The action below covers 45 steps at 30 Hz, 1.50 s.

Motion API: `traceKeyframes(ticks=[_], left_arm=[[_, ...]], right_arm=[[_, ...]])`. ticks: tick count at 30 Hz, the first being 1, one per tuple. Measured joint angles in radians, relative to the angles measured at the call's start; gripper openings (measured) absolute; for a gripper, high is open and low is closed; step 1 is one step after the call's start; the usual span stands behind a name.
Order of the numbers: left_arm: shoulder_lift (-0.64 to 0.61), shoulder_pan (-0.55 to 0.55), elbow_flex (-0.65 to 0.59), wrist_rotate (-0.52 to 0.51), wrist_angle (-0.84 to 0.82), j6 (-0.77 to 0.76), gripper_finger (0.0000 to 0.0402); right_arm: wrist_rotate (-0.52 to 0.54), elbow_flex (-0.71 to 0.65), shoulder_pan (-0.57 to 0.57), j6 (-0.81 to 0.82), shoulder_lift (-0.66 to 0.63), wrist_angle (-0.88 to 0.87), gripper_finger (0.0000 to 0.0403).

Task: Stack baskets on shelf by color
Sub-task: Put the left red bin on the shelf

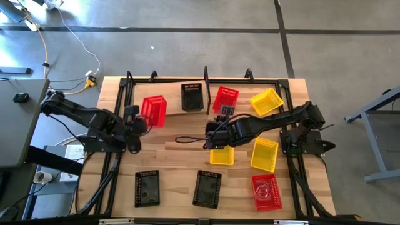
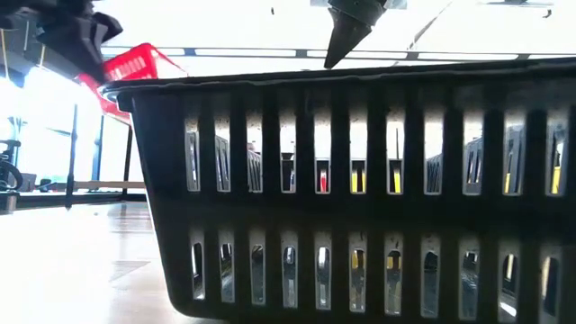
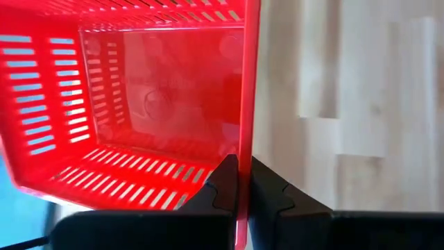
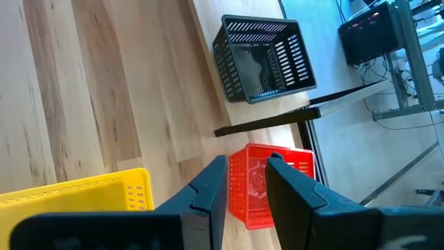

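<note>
My left gripper [image 1: 139, 122] is shut on a red basket [image 1: 154, 111], held off the table at the left; the low view shows that basket [image 2: 135, 65] raised and tilted. On the shelf [image 1: 206, 80] along the far edge stands a black basket [image 1: 192, 97], and on the table to its right a red one [image 1: 225, 99] and a yellow one [image 1: 267, 101]. My right gripper [image 1: 212, 136] hangs open above mid-table, beside a yellow basket [image 1: 222, 155], with nothing between its fingers [image 4: 208, 187]. My left gripper pinches one side wall of the red basket at its rim [image 3: 243, 139], one finger inside the basket and one outside. The basket is lifted clear of the table and tipped, its opening turned toward the gripper.
On the table lie another yellow basket [image 1: 264, 154], a red one [image 1: 267, 192] at the near right, and two black ones [image 1: 147, 188] [image 1: 207, 187] near the front edge. One black basket [image 2: 360, 189] fills the low view. A dark cable [image 1: 187, 139] lies mid-table.
</note>
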Motion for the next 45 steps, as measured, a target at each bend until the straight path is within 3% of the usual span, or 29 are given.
traceKeyframes(ticks=[10,17,32,45], left_arm=[[0.005,0.249,0.061,0.029,-0.078,0.275,0.0003],[0.065,0.387,0.057,0.104,-0.094,0.303,0.0003],[0.198,0.541,-0.047,0.119,-0.082,0.314,0.0003],[0.295,0.622,-0.051,0.107,-0.041,0.390,0.0003]], right_arm=[[-0.001,0.000,0.000,-0.001,0.000,0.001,0.0087],[-0.002,0.000,0.000,-0.007,0.000,0.001,0.0087],[-0.002,0.000,0.000,-0.010,0.000,0.001,0.0087],[-0.002,0.000,0.000,-0.010,0.000,0.000,0.0087]])
